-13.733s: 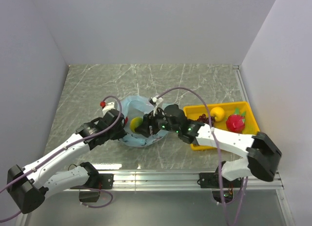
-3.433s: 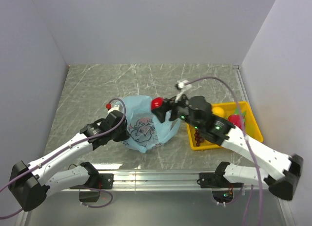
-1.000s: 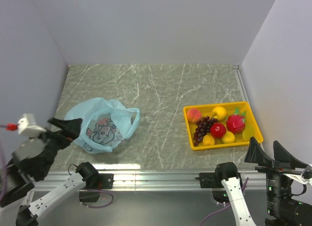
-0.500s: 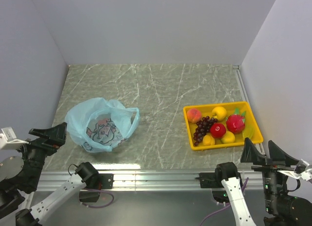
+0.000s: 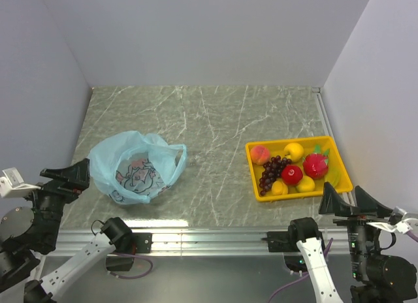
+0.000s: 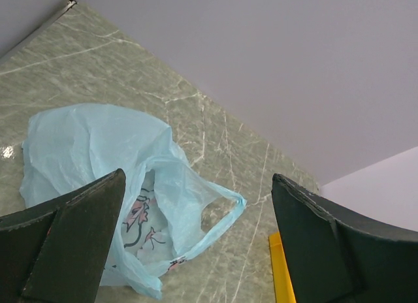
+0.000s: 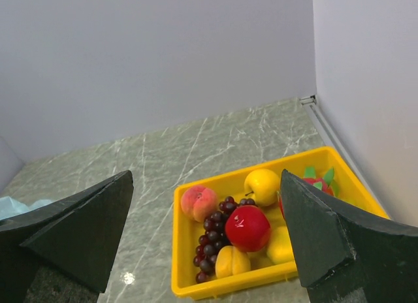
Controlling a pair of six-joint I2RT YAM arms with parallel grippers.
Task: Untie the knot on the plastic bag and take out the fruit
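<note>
The left pincer (image 5: 77,179) is wide open and holds nothing. It is up high at the near left corner, just beside the plastic bag (image 5: 134,169). The right pincer (image 5: 343,195) is wide open too, with nothing in it, up high at the near right corner in front of the yellow tray (image 5: 300,197).

A few seconds ago both arms were stretched out over the bag, and the right one had the red apple (image 5: 291,175) in its grip. Now both arms are pulled back to the near edge, and the apple lies in the tray. Longer ago the tray had only one yellow fruit, the grapes (image 5: 271,172) and the big red fruit with green leaves (image 5: 315,164). Now the peach (image 5: 259,153) and three small yellow fruits (image 5: 294,151) are there as well, all packed close together.

The bag lies slumped on the left side of the green table (image 5: 215,120), well apart from the tray. It has not moved in the last second. Its handle loop (image 6: 222,211) hangs loose and open.

The bag has a drawing (image 5: 135,175) in dark lines with some pink. I cannot read any words on it.
</note>
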